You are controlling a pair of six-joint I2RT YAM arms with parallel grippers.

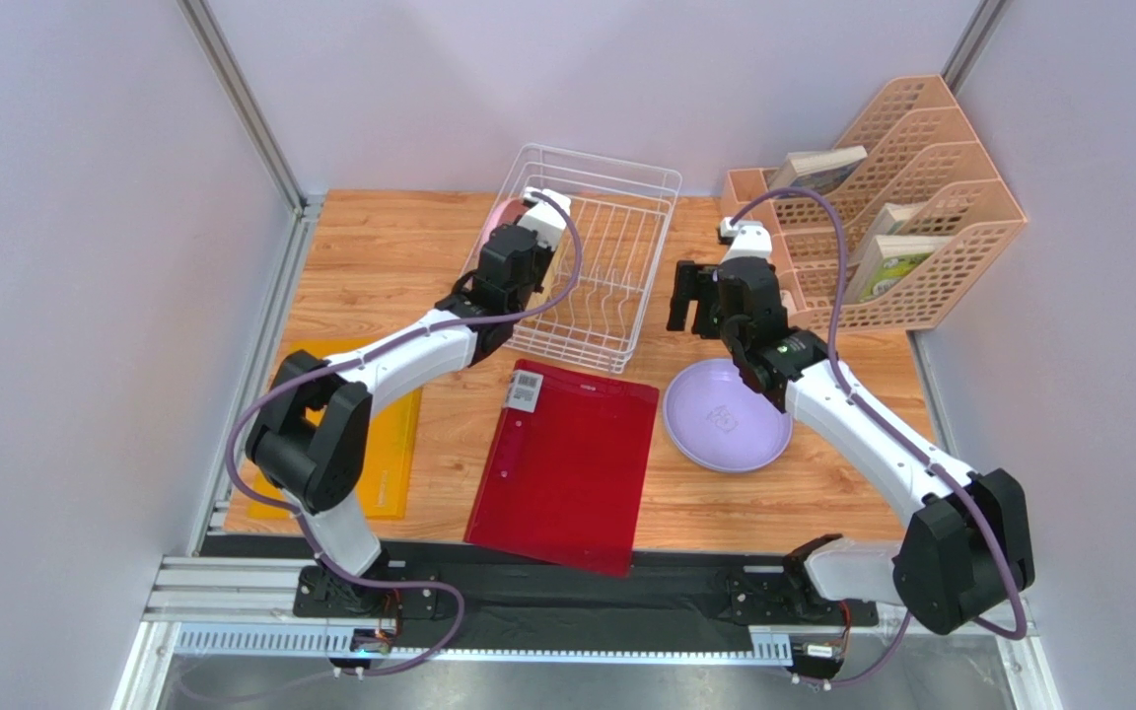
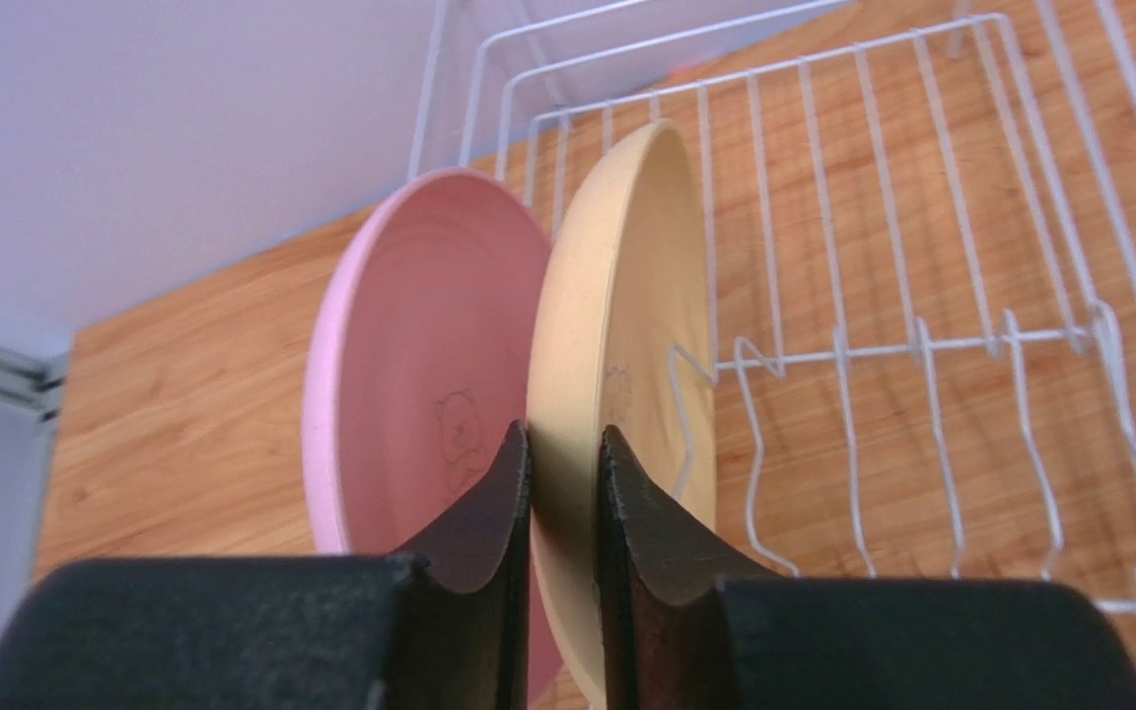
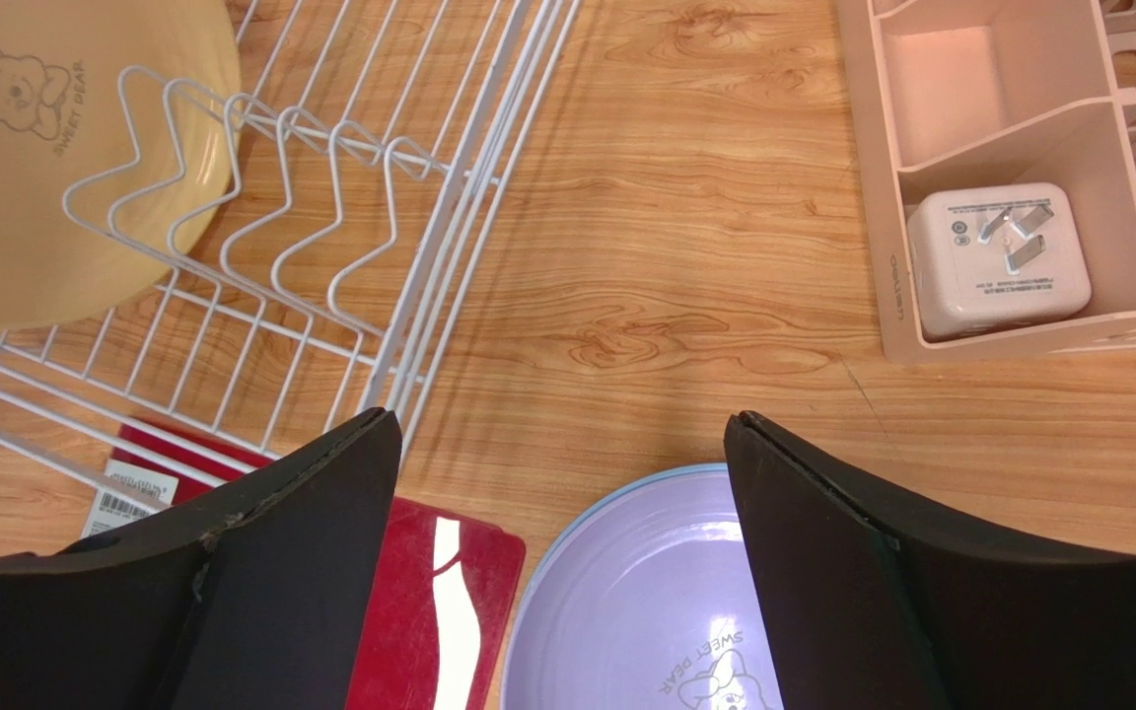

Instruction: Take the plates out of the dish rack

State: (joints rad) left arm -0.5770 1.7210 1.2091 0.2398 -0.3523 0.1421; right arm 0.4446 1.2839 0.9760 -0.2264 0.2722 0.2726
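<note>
Tan-yellow, round and matte, the shallow plate (image 2: 626, 296) stands on edge in the white wire dish rack (image 3: 459, 222) at the worktop's (image 1: 382, 252) 12 o'clock, with your left pincer (image 2: 564, 488) clamped on its rim. The matching pink plate (image 2: 419, 355) stands upright just beside it. Your right pincer (image 3: 559, 444) hangs spread apart over the lilac plate (image 1: 727, 417), already flat at the rack's 5 o'clock (a light blue rim (image 3: 633, 479) seems to peek beneath). Roughly half looks done.

Bench (image 1: 382, 266) tally
Three round matte plates: pink (image 2: 411, 340), tan-yellow (image 2: 611, 311), lilac (image 1: 722, 422); one white wire dish rack (image 1: 619, 252); one red clipboard (image 1: 567, 466)
</note>
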